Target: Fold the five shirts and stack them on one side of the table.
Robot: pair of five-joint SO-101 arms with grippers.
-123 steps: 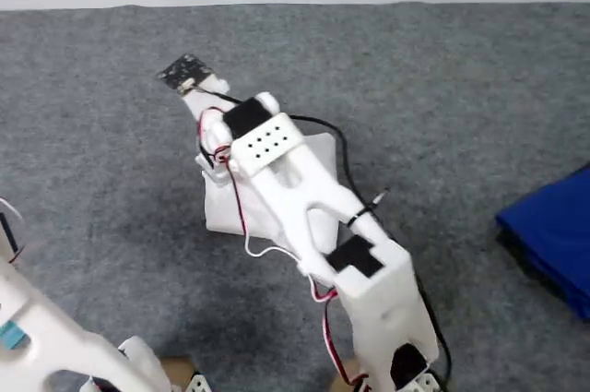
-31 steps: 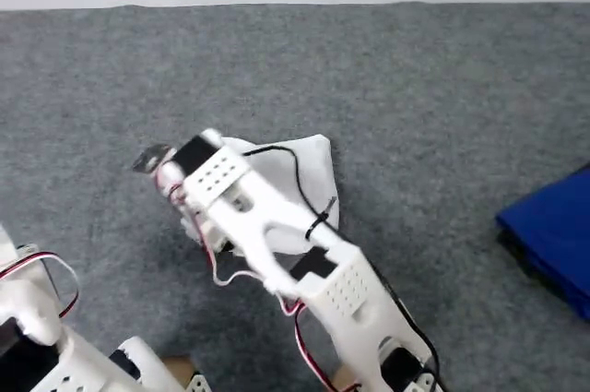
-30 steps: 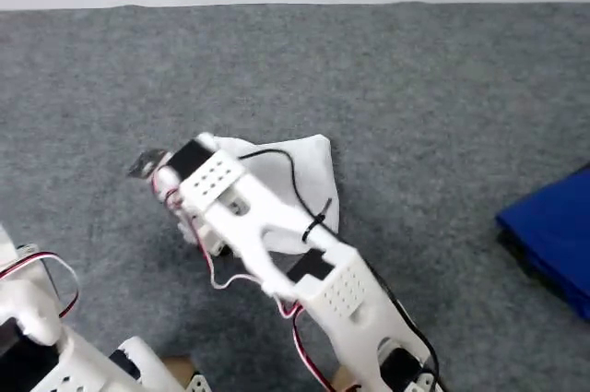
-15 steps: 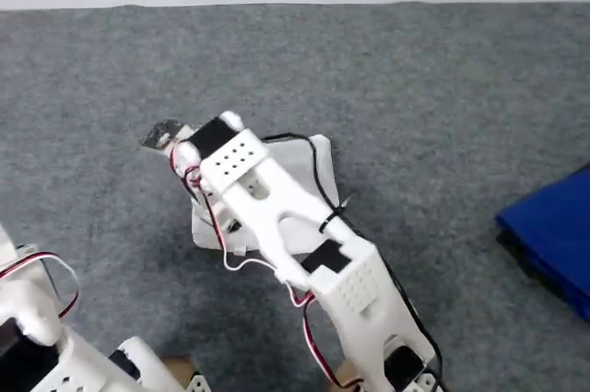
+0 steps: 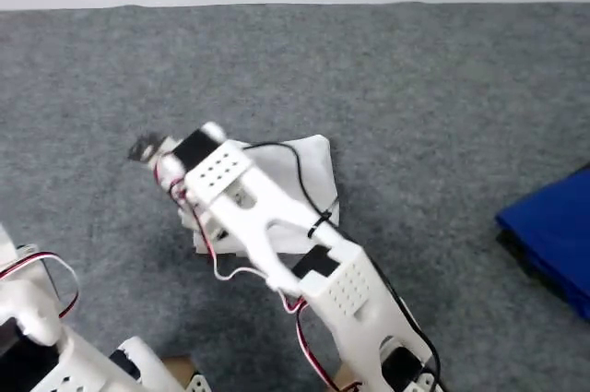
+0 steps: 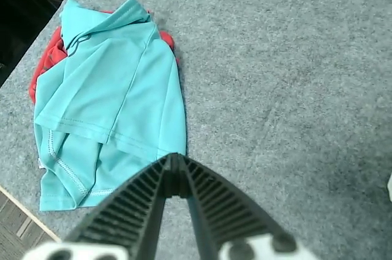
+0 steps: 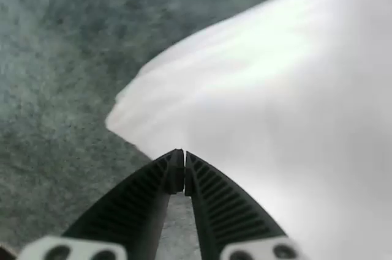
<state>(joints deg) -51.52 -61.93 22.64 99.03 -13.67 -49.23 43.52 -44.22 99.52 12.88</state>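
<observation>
Right wrist view, shirt seemingly beneath gripper

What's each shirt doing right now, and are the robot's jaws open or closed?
White fabric shirt: folded, under the right arm.
Teal short-sleeved shirt: folded, lying on top.
Red fabric shirt: mostly hidden under the teal shirt.
Blue fabric shirt: lying flat, partly out of view.
Left gripper: jaws shut, empty.
Right gripper: jaws shut at the white shirt's edge.
</observation>
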